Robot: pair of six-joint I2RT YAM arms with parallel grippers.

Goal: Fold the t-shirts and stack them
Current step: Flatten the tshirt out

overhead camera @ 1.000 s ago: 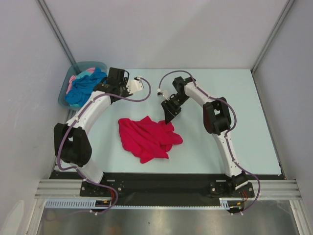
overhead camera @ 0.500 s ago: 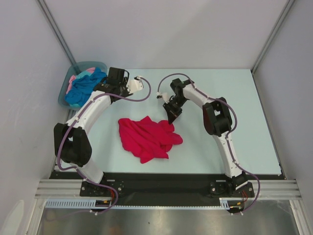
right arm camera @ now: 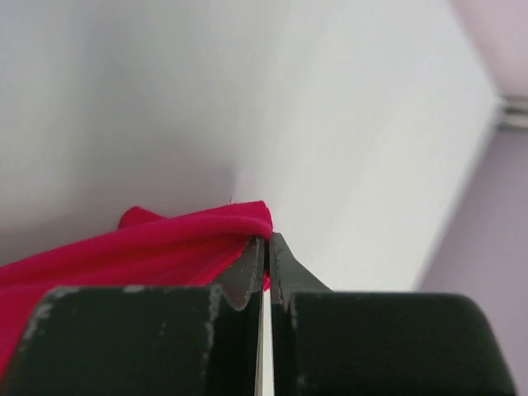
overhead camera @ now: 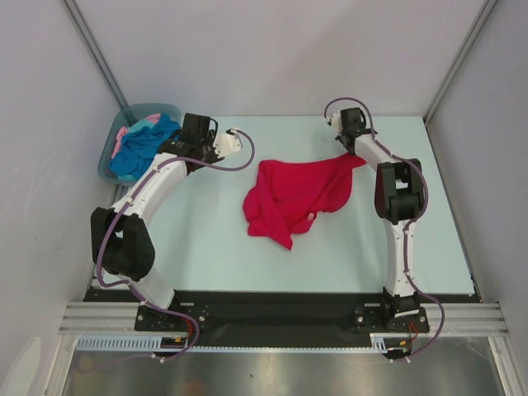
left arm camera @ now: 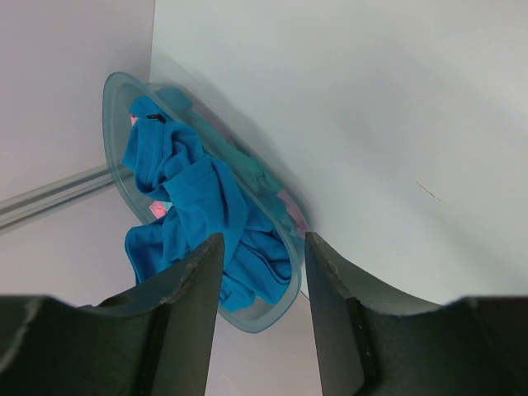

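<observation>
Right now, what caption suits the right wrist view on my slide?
Right gripper shut on an edge of the crimson-red cloth t-shirt.

In your right wrist view the red t-shirt runs off the left edge, so you see only the fold pinched in the right gripper. In your left wrist view the pink t-shirt shows only as slivers beneath the turquoise t-shirt. There the near end of the tub shows between the fingers of the left gripper.

shirt on table, tub far left
</observation>
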